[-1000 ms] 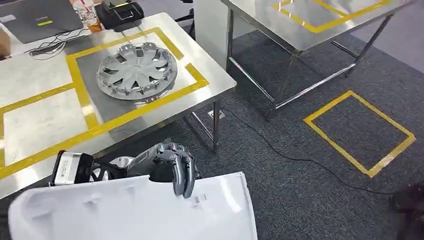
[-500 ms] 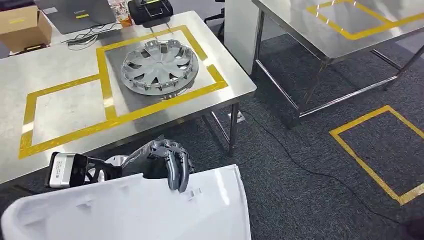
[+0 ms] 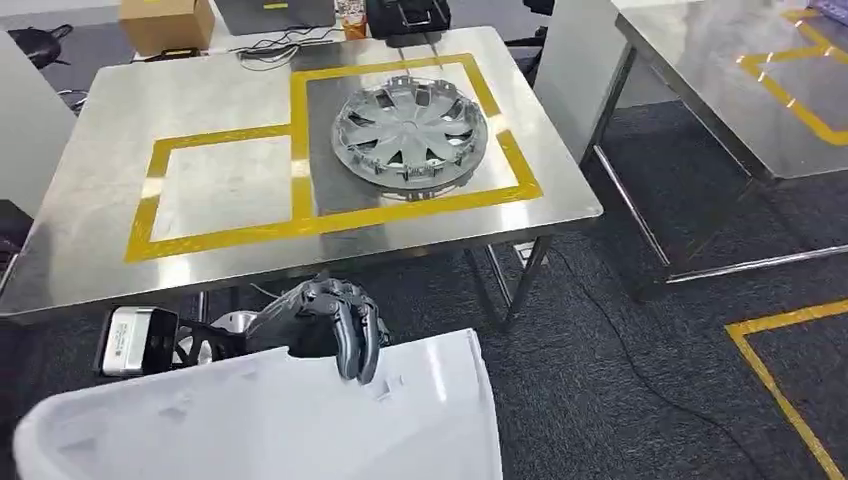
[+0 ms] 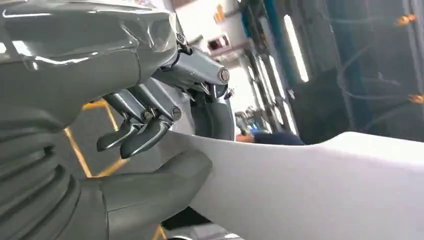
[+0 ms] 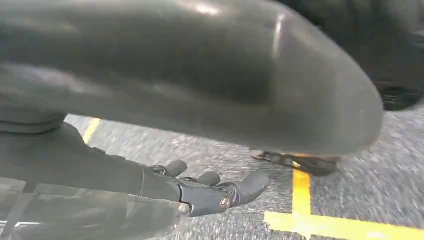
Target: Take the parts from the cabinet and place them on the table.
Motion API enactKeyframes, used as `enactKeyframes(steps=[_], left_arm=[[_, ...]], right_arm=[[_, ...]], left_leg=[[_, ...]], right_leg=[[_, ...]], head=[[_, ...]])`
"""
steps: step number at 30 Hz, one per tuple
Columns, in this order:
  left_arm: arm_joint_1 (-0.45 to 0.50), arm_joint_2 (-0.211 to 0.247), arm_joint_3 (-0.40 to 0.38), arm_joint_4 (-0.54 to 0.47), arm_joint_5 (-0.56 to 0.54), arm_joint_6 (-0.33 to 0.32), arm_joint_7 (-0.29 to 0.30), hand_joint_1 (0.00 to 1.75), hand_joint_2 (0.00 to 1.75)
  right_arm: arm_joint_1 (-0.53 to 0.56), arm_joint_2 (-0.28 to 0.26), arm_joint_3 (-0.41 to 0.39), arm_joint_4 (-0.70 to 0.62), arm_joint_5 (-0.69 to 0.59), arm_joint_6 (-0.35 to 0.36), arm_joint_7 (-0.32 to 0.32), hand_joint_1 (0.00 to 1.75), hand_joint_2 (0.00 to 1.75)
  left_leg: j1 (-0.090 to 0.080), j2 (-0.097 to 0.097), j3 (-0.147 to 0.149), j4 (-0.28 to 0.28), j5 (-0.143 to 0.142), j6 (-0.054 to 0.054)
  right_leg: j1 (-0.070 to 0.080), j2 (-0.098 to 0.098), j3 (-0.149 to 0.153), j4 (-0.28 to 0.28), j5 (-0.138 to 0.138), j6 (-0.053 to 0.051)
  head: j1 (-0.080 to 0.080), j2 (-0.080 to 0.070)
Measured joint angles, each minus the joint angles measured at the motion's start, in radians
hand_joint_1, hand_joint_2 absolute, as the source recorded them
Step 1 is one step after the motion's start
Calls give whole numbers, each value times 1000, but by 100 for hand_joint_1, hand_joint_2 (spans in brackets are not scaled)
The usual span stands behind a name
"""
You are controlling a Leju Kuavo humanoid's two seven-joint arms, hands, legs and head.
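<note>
White panel is carried low in front of the body, short of the table; not yet over the steel top. It is held along its upper edge by the left hand, fingers hooked over the rim.

Handling, as judged: a broad, thin moulded shell, probably light but awkward, likely to flex and swing when held from a single edge point. The glossy surface looks slippery; small clips near the edge could snap if knocked. A hold on the rim beside the ribs seems soundest.

The head view gives placement: a hubcap already lies in one taped square, and the square beside it is free.

The left wrist view gives the grip itself: thumb under the edge, fingers above, panel pinched between.

The right wrist view shows the right hand hanging above the carpet, fingers loosely extended, nothing held.
</note>
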Motion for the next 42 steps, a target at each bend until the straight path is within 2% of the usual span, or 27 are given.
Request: enactKeyframes(steps=[2,3,4,5,7,8,10,11,13,14,16,18,19,23,24,25,27,29,30,31,33,34,36,38,39,40,42], left_arm=[[0,0,0,0,0,1,0,175,175],[0,0,0,0,0,2,0,175,175],[-1,0,0,0,0,4,0,175,175],[1,-1,-1,0,-2,7,3,175,175],[1,-1,0,-3,-2,13,6,175,175],[1,-1,0,-3,-2,16,8,175,175],[3,0,2,-10,-2,17,12,175,175],[3,-1,2,-12,-2,17,12,175,175],[4,-2,1,-12,-2,18,13,175,175],[5,-1,1,-12,-2,18,13,175,175],[5,-1,1,-12,-2,18,13,175,175],[5,0,3,-16,-2,18,15,175,175],[5,0,5,-21,-2,18,16,175,175],[5,2,16,-29,-1,23,22,175,175],[7,1,19,-36,-1,26,22,175,175],[3,0,19,-37,0,26,22,175,175],[2,-2,19,-37,0,27,23,175,175],[5,-2,17,-37,0,27,24,175,175],[6,-2,17,-37,-2,27,27,175,175],[5,-2,16,-37,-3,27,29,175,175],[5,-2,17,-37,-11,29,35,175,175],[5,-2,18,-37,-12,30,38,175,175],[5,0,21,-37,-18,31,43,175,175],[5,1,24,-37,-19,31,48,175,175],[5,1,26,-37,-19,31,50,175,175],[3,1,29,-38,-19,31,55,175,175],[3,1,34,-40,-19,31,58,175,175]], right_arm=[[-1,-1,-1,1,0,-5,0,0,0],[-1,-1,-1,1,0,-5,0,0,0],[-1,-1,-1,1,0,-6,-1,0,0],[-2,-2,-2,3,1,-8,-2,0,0],[-6,-2,-3,3,3,-8,-5,0,0],[-9,-2,-3,3,5,-8,-6,0,0],[-8,-3,-3,2,7,-9,-6,0,0],[-7,-3,-4,3,7,-9,-7,0,0],[-3,-4,-4,3,8,-9,-7,0,0],[-3,-4,-4,3,9,-9,-7,0,0],[-2,-3,-4,3,10,-9,-7,0,0],[-9,-2,-5,3,10,-17,-7,0,0],[-11,0,-6,3,9,-23,-7,0,0],[-22,3,-16,3,6,-33,-6,0,0],[-22,3,-16,3,7,-34,-6,0,0],[-20,3,-17,3,6,-35,-7,0,0],[-19,2,-17,3,6,-37,-7,0,0],[-15,0,-18,3,6,-40,-7,0,0],[-14,0,-18,3,7,-41,-8,0,0],[-13,0,-18,3,8,-41,-8,0,0],[-14,-3,-18,3,9,-42,-12,0,0],[-15,-2,-18,3,10,-42,-15,0,0],[-18,-2,-18,3,11,-42,-21,0,0],[-20,-1,-18,3,13,-42,-21,0,0],[-22,1,-18,3,14,-43,-22,0,0],[-21,0,-18,3,14,-44,-22,0,0],[-21,0,-18,3,16,-45,-22,0,0]], left_leg=[[7,-29,1,9,-6,-11],[10,-40,-3,20,-12,-20],[3,-52,-15,41,-22,-32],[5,-59,-18,43,-26,-36],[11,-74,-20,40,-26,-38],[14,-80,-20,43,-28,-42],[9,16,-42,96,-61,-52],[11,44,-78,169,-97,-56],[15,62,-165,331,-159,-60],[16,63,-188,365,-161,-59],[16,65,-160,292,-103,-53],[9,76,-64,108,-17,-33],[1,95,-37,60,-26,-20],[-7,85,-29,44,-25,-16],[10,82,-10,18,-13,-11],[6,78,2,5,-10,-8],[6,71,5,5,-10,-4],[5,59,4,5,-12,-3],[5,51,6,5,-13,-4],[6,45,8,6,-15,-6],[9,35,13,13,-22,-16],[5,32,9,23,-29,-25],[-1,28,4,29,-35,-33],[3,28,6,27,-37,-36],[7,31,5,31,-44,-43],[7,43,-4,55,-58,-50],[11,57,-75,201,-125,-59]], right_leg=[[-14,12,58,-152,78,31],[-25,47,89,-226,107,44],[-25,77,100,-261,116,36],[-25,60,104,-256,117,13],[-15,46,108,-254,113,-1],[-21,36,111,-257,114,-10],[-21,17,119,-258,109,-25],[-18,7,122,-258,107,-29],[-13,-18,125,-258,102,-35],[-11,-31,127,-258,100,-37],[-6,-46,134,-258,92,-35],[-2,-58,146,-259,85,-32],[-1,-62,147,-259,83,-31],[4,-78,154,-272,84,-11],[4,-73,150,-271,76,-8],[2,-42,143,-240,61,-12],[2,-5,63,-91,5,-20],[1,-1,-10,27,-23,-15],[-1,-1,-20,26,-9,-6],[-4,-1,-2,-28,24,7],[-10,-1,76,-208,108,29],[-13,3,100,-271,128,27],[-7,4,105,-271,131,-1],[-3,4,105,-270,130,-13],[-14,3,112,-273,130,-22],[-13,2,116,-274,126,-28],[-12,2,121,-274,121,-36]], head=[[0,0],[2,0],[5,0],[3,0],[2,0],[1,0],[-6,0],[-7,0],[-8,0],[-8,0],[-8,0],[-8,0],[-6,0],[-8,0],[-6,0],[-3,0],[1,0],[0,0],[2,0],[2,0],[2,0],[5,0],[3,0],[4,0],[5,0],[2,0],[-1,0]])
